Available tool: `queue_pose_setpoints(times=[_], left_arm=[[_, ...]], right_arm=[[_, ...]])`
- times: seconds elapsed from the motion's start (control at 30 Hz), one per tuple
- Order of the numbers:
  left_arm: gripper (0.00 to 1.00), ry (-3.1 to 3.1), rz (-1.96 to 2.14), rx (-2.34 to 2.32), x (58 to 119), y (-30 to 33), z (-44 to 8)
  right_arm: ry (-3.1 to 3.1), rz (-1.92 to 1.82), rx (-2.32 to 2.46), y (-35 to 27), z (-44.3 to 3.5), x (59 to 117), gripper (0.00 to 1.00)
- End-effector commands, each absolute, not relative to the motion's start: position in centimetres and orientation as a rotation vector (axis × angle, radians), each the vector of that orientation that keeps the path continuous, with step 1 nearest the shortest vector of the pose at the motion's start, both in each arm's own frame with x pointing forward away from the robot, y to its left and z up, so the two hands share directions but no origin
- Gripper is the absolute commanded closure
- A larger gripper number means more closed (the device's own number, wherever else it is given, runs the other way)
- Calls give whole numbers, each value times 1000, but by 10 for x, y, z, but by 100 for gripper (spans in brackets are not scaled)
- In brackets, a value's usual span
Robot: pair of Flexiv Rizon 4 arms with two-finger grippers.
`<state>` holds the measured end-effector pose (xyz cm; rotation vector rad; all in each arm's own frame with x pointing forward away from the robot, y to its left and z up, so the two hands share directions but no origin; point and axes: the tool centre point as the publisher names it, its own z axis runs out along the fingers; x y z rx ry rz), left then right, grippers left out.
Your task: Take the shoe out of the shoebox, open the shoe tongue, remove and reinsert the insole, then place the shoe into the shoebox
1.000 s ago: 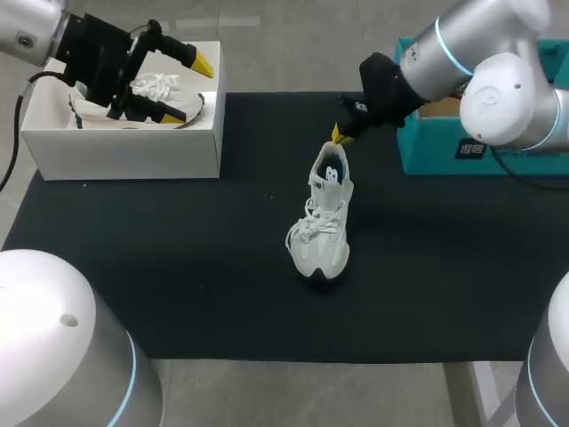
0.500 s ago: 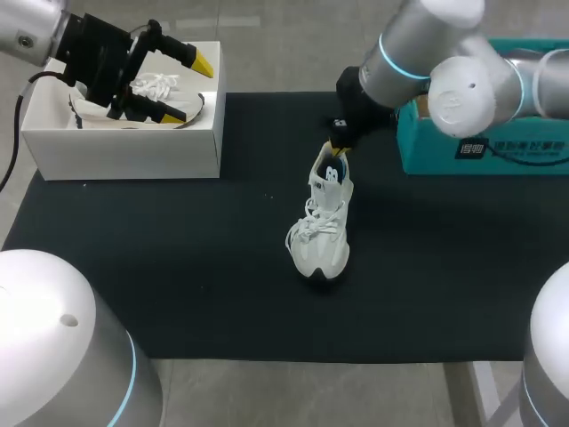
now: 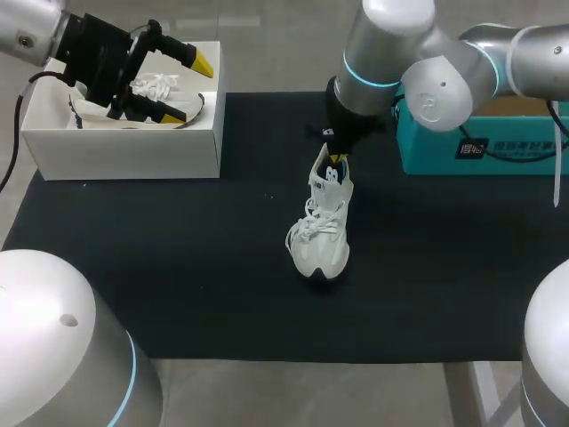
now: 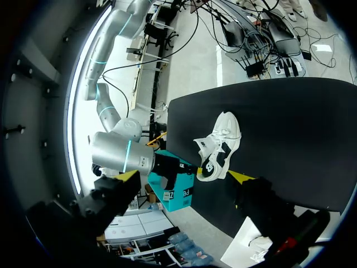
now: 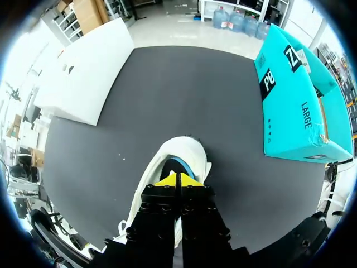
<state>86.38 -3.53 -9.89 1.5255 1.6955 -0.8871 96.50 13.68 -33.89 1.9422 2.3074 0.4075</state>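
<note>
A white shoe (image 3: 322,227) stands upright on the black mat (image 3: 178,267), toe toward the near edge. My right gripper (image 3: 334,157) is shut, its yellow tips pressed together at the heel end of the shoe's opening. In the right wrist view the shut gripper (image 5: 177,180) sits just over the shoe (image 5: 181,149) and its blue insole (image 5: 174,165); I see nothing gripped. My left gripper (image 3: 196,90) hangs open above the white shoebox (image 3: 124,151), which holds a second white shoe (image 3: 156,89). From the left wrist the open gripper (image 4: 186,176) looks out at the shoe (image 4: 218,146).
A teal cardboard box (image 3: 484,133) stands at the mat's far right, close behind my right arm; it also shows in the right wrist view (image 5: 295,106). The white shoebox (image 5: 89,72) lies at the mat's far left corner.
My right arm has swung its forearm leftward over the teal box, and its shut gripper has shifted slightly left and down onto the shoe's opening. The left arm and shoe have not moved.
</note>
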Motion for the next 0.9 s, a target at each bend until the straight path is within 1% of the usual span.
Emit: queue_pose_setpoints(times=[0.03, 0.43, 0.67, 0.83, 0.9], left_arm=[[0, 1699, -885, 1529, 864, -35, -99], [0, 1699, -885, 1529, 864, -35, -99], [0, 1699, -885, 1529, 864, -35, -99], [0, 1699, -885, 1529, 864, -35, -99], [0, 1699, -885, 1529, 864, -35, -99]], right_arm=[[2293, 402, 1954, 134, -348, 966, 100], [2331, 402, 1983, 151, -377, 968, 100], [2334, 379, 2028, 148, -397, 964, 100], [2337, 370, 2035, 150, -396, 958, 100], [2332, 390, 2013, 152, -385, 955, 100]])
